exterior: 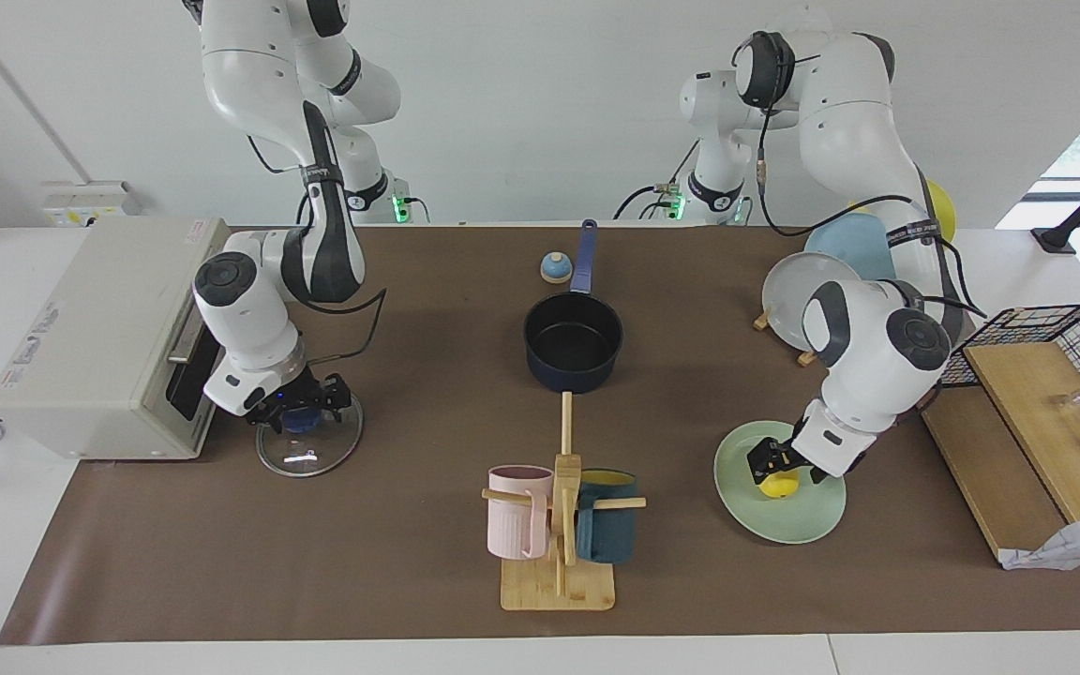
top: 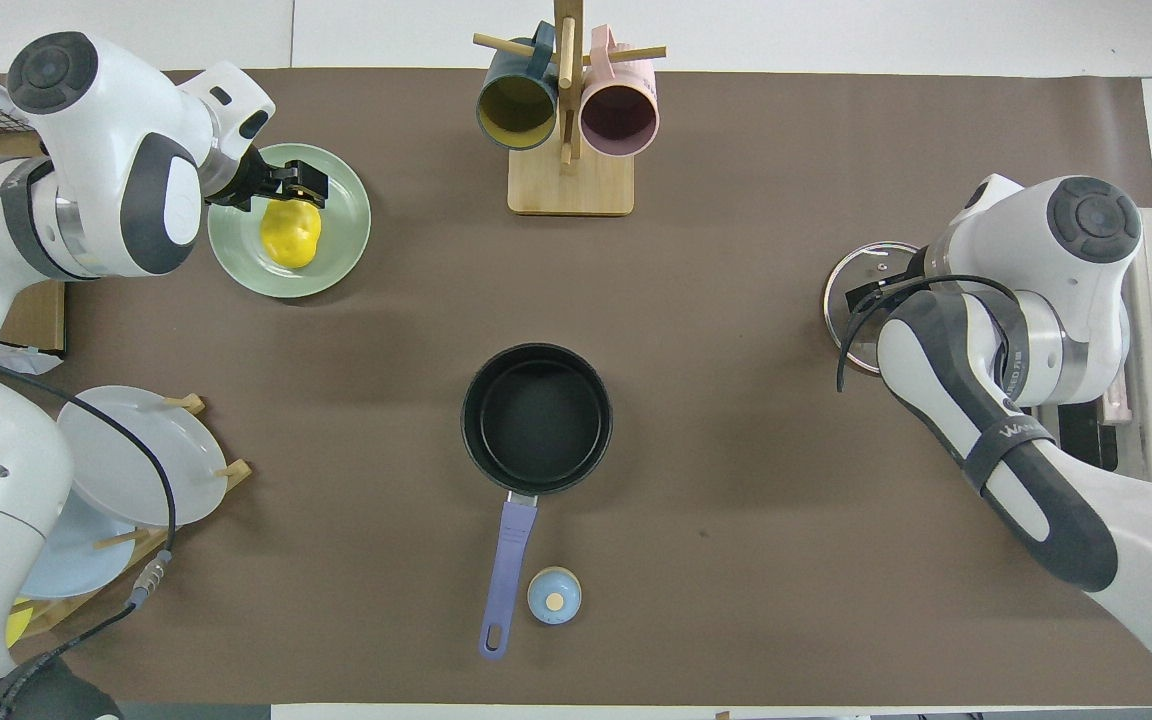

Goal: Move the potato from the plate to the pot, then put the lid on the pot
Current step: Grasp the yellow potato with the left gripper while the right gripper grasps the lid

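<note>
Since nothing is in the pot yet, both steps look open: potato first, lid after.

Nearest the robots: a small blue-and-tan bell point(exterior: 555, 268), dome-shaped, sits just beside the pot's handle. Not part of the job.

Pot point(exterior: 574, 342), mid-table: dark navy wall, matt black inside, empty, mouth up. Its long blue handle points toward the robots, so both arms' ends of the rim are free for a drop from above.

Farther from the robots than the pot, toward the left arm's end: pale green plate point(exterior: 788, 525), flat with a raised rim. The potato point(exterior: 781, 485) lies on it, glossy yellow, lumpy and oval. The left gripper point(exterior: 777, 466) is low at the potato with its fingers spread on either side of it, not pinching. I judge this to be the pre-grasp. A rounded, slick shape could squirt sideways if the squeeze lands off-centre.

Equally far out, toward the right arm's end of the pot: the lid point(exterior: 310, 455) lies flat on the brown mat, clear glass in a metal rim. The right gripper point(exterior: 301, 405) is low over its blue knob point(exterior: 298, 420), fingers spread. Whether they touch the knob I cannot tell. It appears staged for the cover step.

Farthest out from the pot: a wooden mug rack point(exterior: 559, 525) with a pink and a teal mug.
</note>
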`<state>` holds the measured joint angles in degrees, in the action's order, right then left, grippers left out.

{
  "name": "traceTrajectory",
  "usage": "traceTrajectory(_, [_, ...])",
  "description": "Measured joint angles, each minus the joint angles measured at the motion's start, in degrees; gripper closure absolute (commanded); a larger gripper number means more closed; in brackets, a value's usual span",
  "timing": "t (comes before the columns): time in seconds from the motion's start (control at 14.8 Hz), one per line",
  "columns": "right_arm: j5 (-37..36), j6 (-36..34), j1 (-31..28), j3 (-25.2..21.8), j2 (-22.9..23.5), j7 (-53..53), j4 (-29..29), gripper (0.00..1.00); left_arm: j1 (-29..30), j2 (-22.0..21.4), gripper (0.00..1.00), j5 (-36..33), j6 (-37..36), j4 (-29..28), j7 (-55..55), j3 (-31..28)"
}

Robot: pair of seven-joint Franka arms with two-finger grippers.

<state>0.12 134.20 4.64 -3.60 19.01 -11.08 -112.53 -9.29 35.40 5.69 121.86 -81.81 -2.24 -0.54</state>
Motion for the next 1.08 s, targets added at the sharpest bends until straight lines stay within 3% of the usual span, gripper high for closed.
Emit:
traceTrajectory(0.34, [0.81,-1.77,-0.74,-0.02,0.02,-3.36,0.62,0.00,-0.29,-0.04,0.00,-1.64,0.02,-1.49,0.10,0.00])
traceTrajectory(0.47, [2.45,-2.90,-0.75,-0.02,0.02,-4.27,1.29,0.01,-0.29,-0.08,0.14,-1.96,0.14,-2.28,0.18,0.00])
traceTrajectory(0.54, [3.21,-3.55,-0.77,-0.02,0.02,-4.58,1.65,0.04,-0.29,-0.11,0.37,-1.97,0.21,-2.44,0.24,0.00])
traceTrajectory(0.68, [3.45,-4.07,-0.90,-0.02,0.01,-5.31,2.24,0.12,-0.28,-0.22,0.97,-1.99,0.24,-2.51,0.24,-0.03])
traceTrajectory(1.08, [3.52,-4.28,-1.16,-0.02,-0.01,-6.98,2.49,0.48,-0.32,-0.91,1.00,-1.95,-0.08,-1.26,0.14,-0.10])
